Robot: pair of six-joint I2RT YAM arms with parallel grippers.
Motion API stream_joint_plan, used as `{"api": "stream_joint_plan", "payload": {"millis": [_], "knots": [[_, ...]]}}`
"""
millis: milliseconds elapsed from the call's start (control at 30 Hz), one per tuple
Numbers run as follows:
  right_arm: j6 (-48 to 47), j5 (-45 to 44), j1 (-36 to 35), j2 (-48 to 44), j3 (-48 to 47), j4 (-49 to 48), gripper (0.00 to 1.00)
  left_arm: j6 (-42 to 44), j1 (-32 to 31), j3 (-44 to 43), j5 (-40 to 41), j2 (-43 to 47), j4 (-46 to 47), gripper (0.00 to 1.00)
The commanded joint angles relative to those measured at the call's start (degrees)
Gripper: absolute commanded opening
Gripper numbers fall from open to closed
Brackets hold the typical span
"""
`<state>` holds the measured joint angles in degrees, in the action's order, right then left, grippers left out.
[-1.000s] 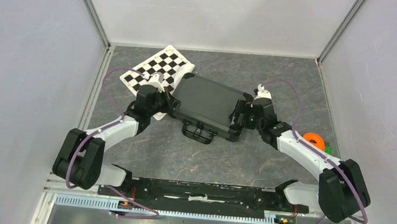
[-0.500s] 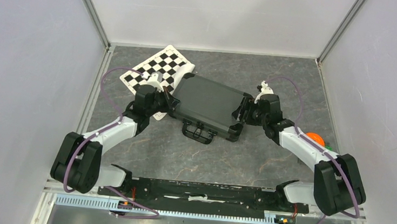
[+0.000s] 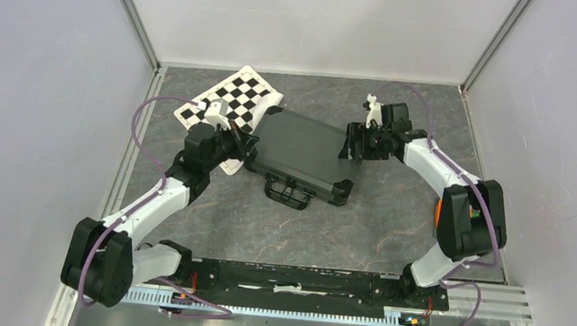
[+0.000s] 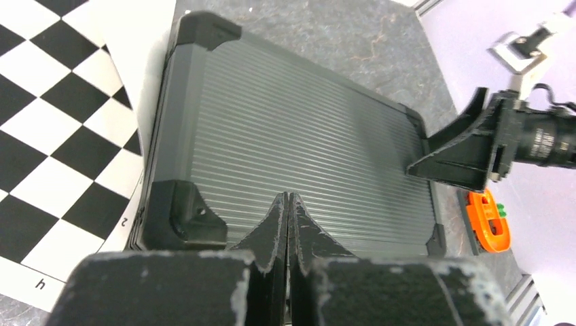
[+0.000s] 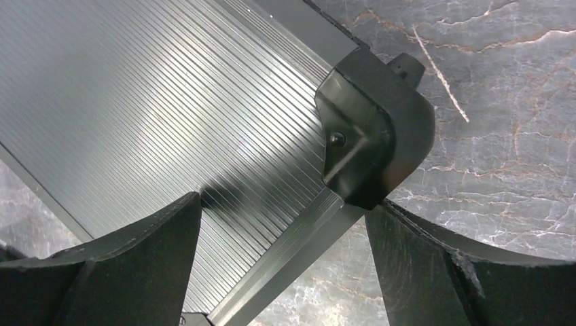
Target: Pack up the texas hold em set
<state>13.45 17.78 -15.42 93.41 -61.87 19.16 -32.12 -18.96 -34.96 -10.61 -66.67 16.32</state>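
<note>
The texas hold em set's black ribbed case (image 3: 302, 152) lies shut on the grey table, its handle (image 3: 287, 192) facing the arms. No chips, cards or dice show. My left gripper (image 3: 244, 149) is shut and empty, its tips (image 4: 286, 204) raised at the case's left side by a corner cap (image 4: 182, 212). My right gripper (image 3: 352, 143) stands open at the far right corner. In the right wrist view its jaws (image 5: 283, 204) straddle the case's edge, one finger (image 5: 156, 238) over the lid (image 5: 136, 102) and the other beside the corner cap (image 5: 373, 136).
A black-and-white checkered board (image 3: 232, 99) lies with its edge curled up against the case's left side. An orange tape-like object (image 4: 488, 221) sits on the table to the right of the case. White walls close in the table on three sides.
My right arm has swung from the case's right side up to its far right corner, its jaws narrowing slightly. My left arm rose slightly.
</note>
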Motion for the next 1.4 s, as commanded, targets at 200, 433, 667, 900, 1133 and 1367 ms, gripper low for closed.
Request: {"api": "stream_joint_plan", "payload": {"millis": [200,433,667,900,1133,1367], "knots": [[-21.8,8.6,-7.1,17.9,-13.9,-0.2,0.9,1.3,0.2,0.1,0.6,6.8,1.7,0.02],[-22.6,6.4,-8.7,22.9,-24.1,2.3,0.9,1.3,0.2,0.1,0.6,2.9,1.7,0.02],[-23.3,1.1,-5.8,19.0,-24.6,4.6,0.91,1.3,0.2,0.1,0.6,3.8,1.7,0.02],[-19.4,-7.4,-5.8,10.4,-21.4,3.5,0.93,1.3,0.2,0.1,0.6,10.9,1.7,0.02],[-15.7,-8.3,-6.3,10.2,-29.4,3.4,0.92,1.3,0.2,0.1,0.6,7.4,1.7,0.02],[-8.6,-6.5,-9.2,24.3,-46.5,1.9,0.87,1.3,0.2,0.1,0.6,5.4,1.7,0.02]]}}
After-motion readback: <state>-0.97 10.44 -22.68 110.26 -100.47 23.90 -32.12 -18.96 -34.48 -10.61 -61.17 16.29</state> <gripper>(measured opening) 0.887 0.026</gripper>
